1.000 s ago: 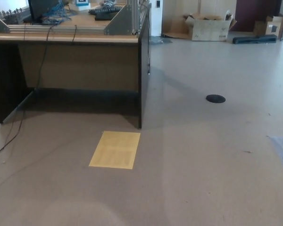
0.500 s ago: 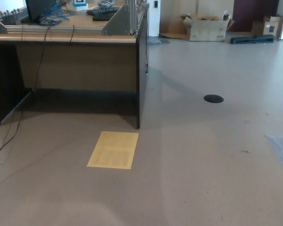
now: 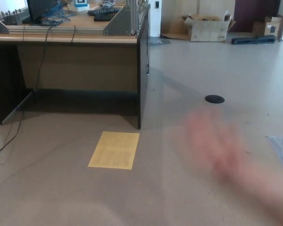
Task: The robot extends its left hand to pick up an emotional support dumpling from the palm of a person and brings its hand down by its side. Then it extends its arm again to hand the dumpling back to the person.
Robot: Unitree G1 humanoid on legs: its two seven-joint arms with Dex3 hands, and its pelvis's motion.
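Blurred pink, a person's hand (image 3: 221, 146) swept in over the floor (image 3: 179, 188) from its right edge, with no dumpling I could make out and neither robot hand showing, so I feared a mistimed reach grabbing nothing.

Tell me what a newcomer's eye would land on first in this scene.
First, the person's hand, a motion-blurred shape reaching in from the lower right over the floor; it is too smeared to tell whether it holds anything. Next, the yellow sheet lying flat on the floor just in front of the dark desk at upper left. A small black disc sits on the floor beyond the hand. Neither robot hand is in view.
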